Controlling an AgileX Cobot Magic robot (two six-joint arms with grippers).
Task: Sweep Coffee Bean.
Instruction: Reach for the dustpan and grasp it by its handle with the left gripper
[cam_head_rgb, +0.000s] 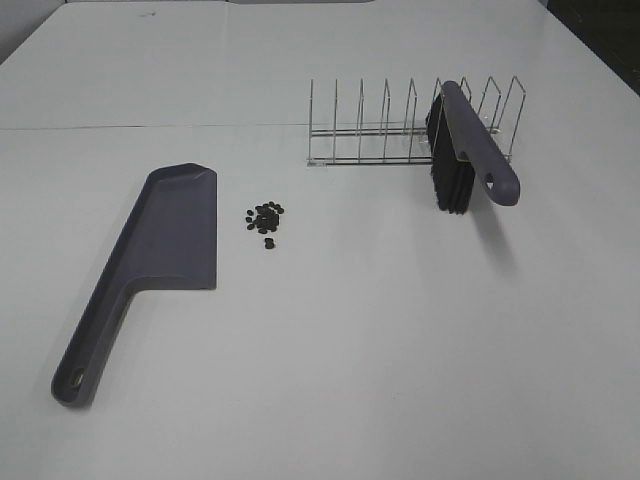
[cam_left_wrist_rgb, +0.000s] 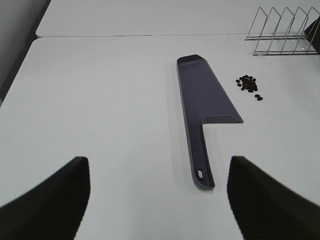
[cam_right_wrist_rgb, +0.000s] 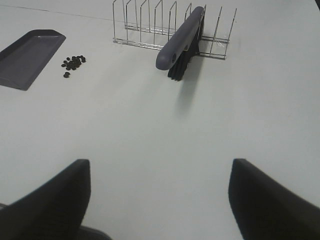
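The coffee beans (cam_head_rgb: 265, 217) lie in a loose cluster on the white counter (cam_head_rgb: 350, 340), just beside the long edge of the purple dustpan (cam_head_rgb: 170, 240), at its 3 o'clock in the high view. The dustpan lies flat, its long axis running from handle at 7 o'clock to blade at 1 o'clock. The brush (cam_head_rgb: 465, 150) leans in the wire rack (cam_head_rgb: 400, 130), well apart from the beans at their 2 o'clock.

The left fingers (cam_left_wrist_rgb: 50, 200) are spread wide and empty, with the dustpan's handle end ahead between them. The right fingers (cam_right_wrist_rgb: 270, 200), equally wide and empty, face the brush. The beans sit nearer the left arm's side, so the brush must likely cross toward 9 o'clock.
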